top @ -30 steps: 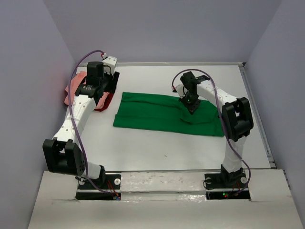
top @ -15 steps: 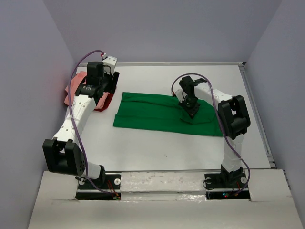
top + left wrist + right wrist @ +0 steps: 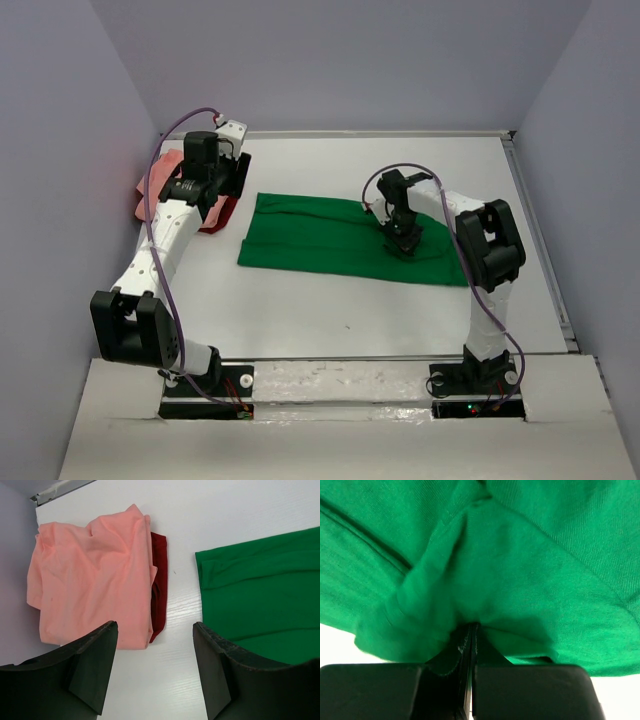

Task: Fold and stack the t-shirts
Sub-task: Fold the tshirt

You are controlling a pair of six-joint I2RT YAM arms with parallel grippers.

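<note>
Across the middle of the white table (image 3: 330, 310), the bright green t-shirt (image 3: 310, 240) lies spread as a wide band from centre-left to right of the top view, its right part gathered into a raised fold. At the upper left of that view, against the wall, the salmon-pink t-shirt (image 3: 90, 575) sits roughly folded on top of a bit of dark red cloth (image 3: 159, 580), which shows along its right edge, apart from the green one.

The right gripper (image 3: 405, 238) is down on the green shirt's right portion, its fingers clenched on a bunched ridge of green cloth, as the right wrist view shows. The left gripper (image 3: 155, 630) hovers with its fingers spread wide and holding nothing, above the bare strip between the pink pile and the green shirt.

The step in hand looks like folding the green shirt's right side over. To do it well, the pinch should rise only enough to clear the cloth beneath, travel straight toward the left edge, and set the layers down edge to edge before letting go. A pull that is too quick could drag the whole shirt.
</note>
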